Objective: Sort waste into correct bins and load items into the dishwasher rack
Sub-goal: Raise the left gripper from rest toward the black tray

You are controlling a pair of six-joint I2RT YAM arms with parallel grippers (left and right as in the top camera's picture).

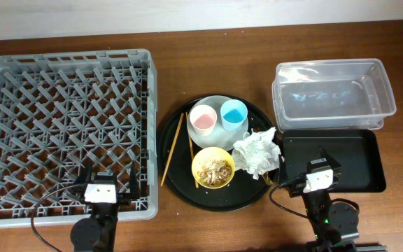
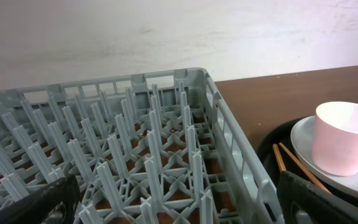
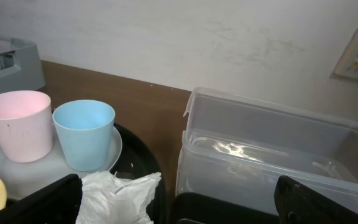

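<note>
Brown wooden tabletop carries everything. Left gripper [image 2: 180,201] and right gripper [image 3: 178,200] both stand wide apart, empty. With the crumpled napkin [image 1: 257,152] at the round tray's [image 1: 245,197] three o'clock, the right should probably pinch its top fold, clear of the yellow bowl [image 1: 212,168].

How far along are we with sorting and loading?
Nothing looks done yet: the rack holds no dishes, and the tub and black bin hold no waste. Nothing is in hand; the left gripper and right gripper are open. Left to do: pink cup, blue cup, plate, bowl and chopsticks into the rack; napkin and scraps into bins. All sit on the round tray.
</note>
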